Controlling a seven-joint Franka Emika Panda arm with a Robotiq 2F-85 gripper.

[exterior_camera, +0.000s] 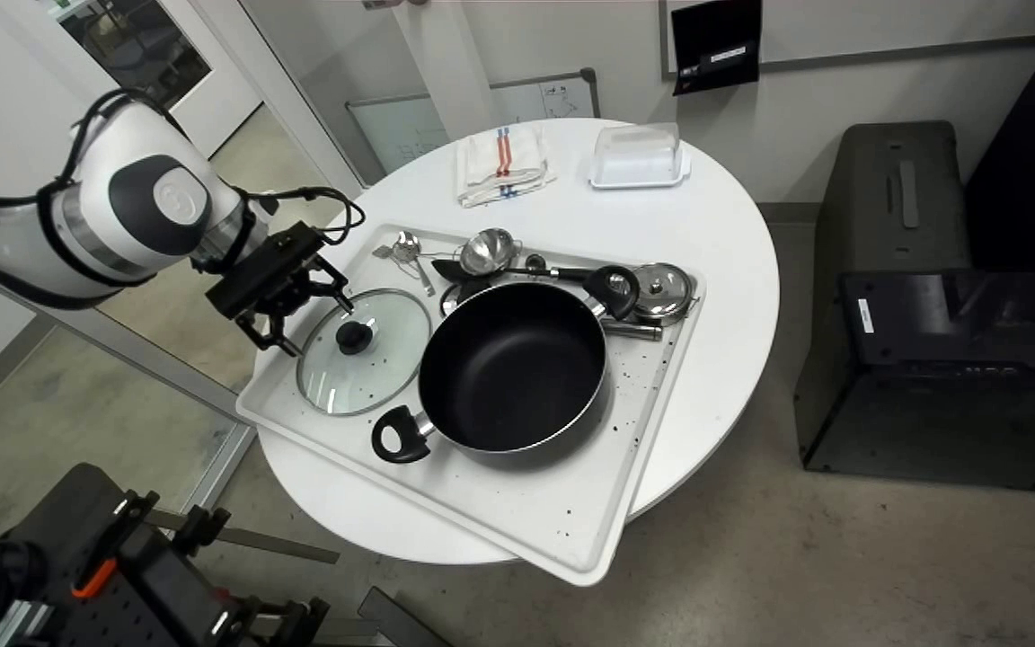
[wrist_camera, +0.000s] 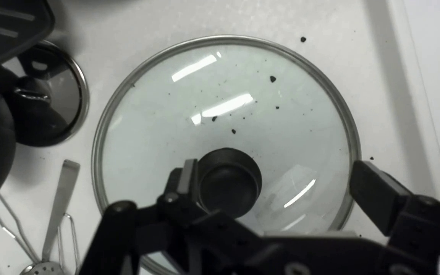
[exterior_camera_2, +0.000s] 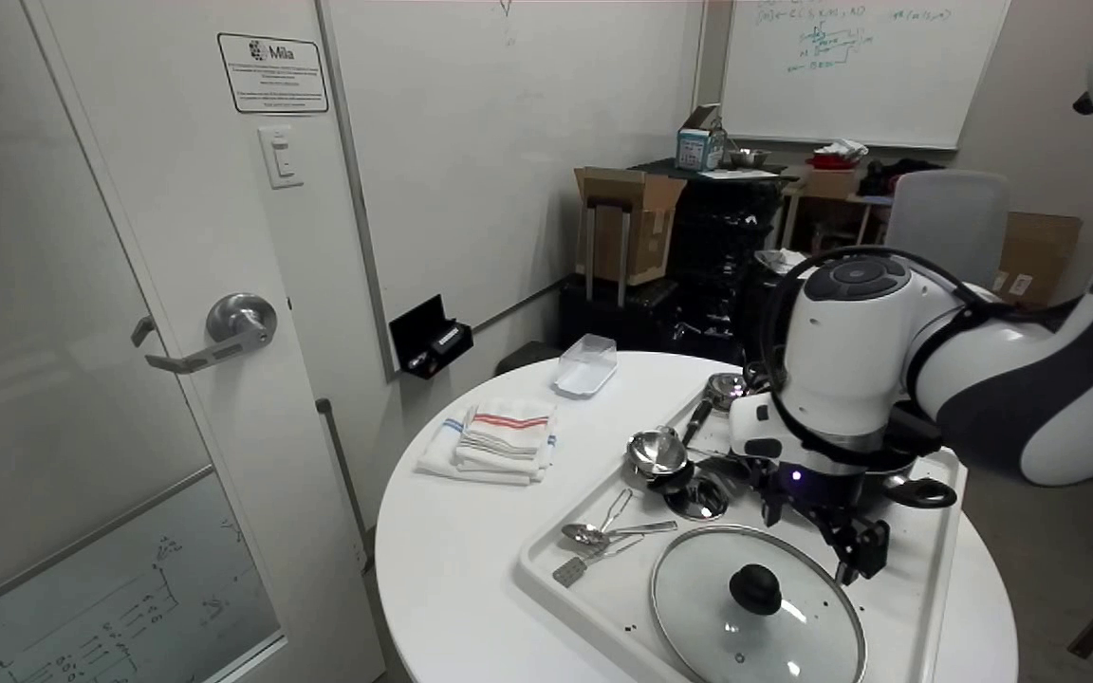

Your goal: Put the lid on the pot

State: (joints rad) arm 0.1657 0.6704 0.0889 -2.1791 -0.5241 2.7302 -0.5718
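The lid is a round clear glass disc with a metal rim and black knob. It lies flat on the white tray in both exterior views (exterior_camera: 392, 359) (exterior_camera_2: 713, 621) and fills the wrist view (wrist_camera: 155, 126). The wide black pot (exterior_camera: 517, 368) stands beside the lid, uncovered, its dark inside showing. In an exterior view the arm hides most of the pot and a black handle (exterior_camera_2: 921, 492) shows. My gripper (exterior_camera: 321, 329) is open and empty above the lid. In the wrist view (wrist_camera: 275, 181) the knob (wrist_camera: 229, 183) appears between the fingers, close to the left finger.
The tray (exterior_camera: 482, 530) lies on a round white table (exterior_camera: 733, 270). Metal utensils and a small lidded metal pan (exterior_camera: 661, 292) lie behind the pot. A metal bowl-shaped ladle (exterior_camera_2: 657, 453) is near the lid. Folded towels (exterior_camera: 504, 162) and a clear-covered dish (exterior_camera: 636, 157) stand at the far side.
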